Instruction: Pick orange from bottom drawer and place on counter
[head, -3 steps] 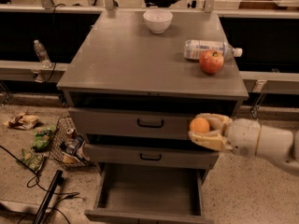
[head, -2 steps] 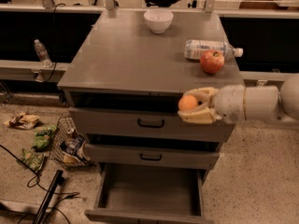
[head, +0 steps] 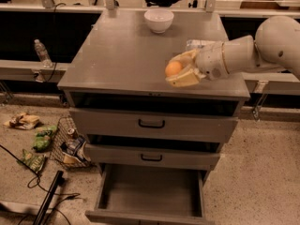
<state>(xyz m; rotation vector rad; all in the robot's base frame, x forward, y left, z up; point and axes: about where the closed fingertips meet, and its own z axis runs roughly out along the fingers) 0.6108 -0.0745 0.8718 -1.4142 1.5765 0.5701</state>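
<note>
My gripper [head: 177,70] reaches in from the right and is shut on the small round orange [head: 173,69]. It holds the fruit just above the front right part of the counter [head: 122,55]. The bottom drawer [head: 150,191] stands pulled open below, its grey floor bare. The arm hides the apple.
A white bowl [head: 159,20] stands at the back of the counter. A plastic bottle [head: 197,44] lies partly hidden behind the arm. The two upper drawers [head: 151,123] have black handles. Litter and a wire basket [head: 65,142] lie on the floor at the left.
The gripper has risen with the orange from in front of the upper drawer to over the counter's front right part, moving left and back.
</note>
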